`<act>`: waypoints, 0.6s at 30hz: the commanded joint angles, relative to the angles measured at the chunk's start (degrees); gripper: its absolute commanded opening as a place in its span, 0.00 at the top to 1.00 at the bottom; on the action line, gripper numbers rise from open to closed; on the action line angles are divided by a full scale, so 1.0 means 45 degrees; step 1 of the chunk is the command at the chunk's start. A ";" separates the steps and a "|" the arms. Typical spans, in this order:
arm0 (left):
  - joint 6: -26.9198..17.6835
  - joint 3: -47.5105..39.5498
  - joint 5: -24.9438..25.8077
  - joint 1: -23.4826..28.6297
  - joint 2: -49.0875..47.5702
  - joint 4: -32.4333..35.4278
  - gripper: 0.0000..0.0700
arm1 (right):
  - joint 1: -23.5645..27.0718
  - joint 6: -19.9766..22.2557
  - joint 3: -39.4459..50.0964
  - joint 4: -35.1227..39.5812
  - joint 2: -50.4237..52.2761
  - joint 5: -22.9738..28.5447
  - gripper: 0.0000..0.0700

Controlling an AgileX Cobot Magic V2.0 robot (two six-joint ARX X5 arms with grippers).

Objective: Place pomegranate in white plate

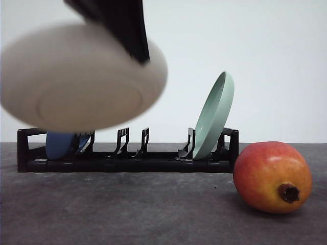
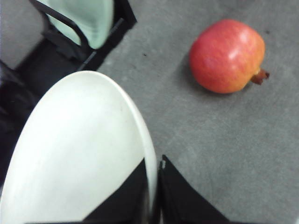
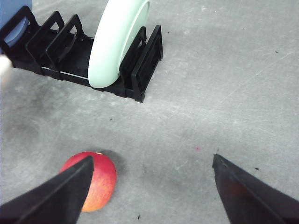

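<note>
The pomegranate [image 1: 272, 176] is lying on its side on the grey worktop [image 1: 127, 209], at the right end of the black dish rack [image 1: 127, 155] and just in front of it; its long axis is running roughly level, with the dark brown calyx pointing toward the front camera and slightly right. In the left wrist view the pomegranate [image 2: 227, 56] is resting well apart from the white plate [image 2: 79, 154]. The left gripper [image 2: 154, 196] is reaching down from above, its 2 fingers [image 2: 182, 200] clenching the rim of the white plate [image 1: 76, 76], which is hanging tilted in the air above the left end of the rack. The right gripper [image 3: 149, 186] is hovering above the worktop with its fingers [image 3: 51, 196] spread wide and grasping nothing, the pomegranate [image 3: 96, 179] lying partly under 1 of them. A pale green plate [image 1: 214, 115] is standing on edge in the rack's right slot and a blue plate [image 1: 61, 144] is sitting at its left end. A plain white wall [image 1: 276, 61] is closing the scene behind.
</note>
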State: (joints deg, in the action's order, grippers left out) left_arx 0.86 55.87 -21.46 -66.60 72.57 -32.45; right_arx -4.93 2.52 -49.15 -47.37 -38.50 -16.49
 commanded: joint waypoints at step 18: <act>-0.0712 -0.2073 -0.0363 -0.0968 0.3551 0.4874 0.99 | -0.0053 -0.0233 -0.0253 0.0029 -0.0078 -0.0044 0.26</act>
State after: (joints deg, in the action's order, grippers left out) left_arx -1.64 46.19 -22.68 -70.12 87.45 -11.17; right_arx -4.93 2.24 -49.15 -47.40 -38.50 -16.49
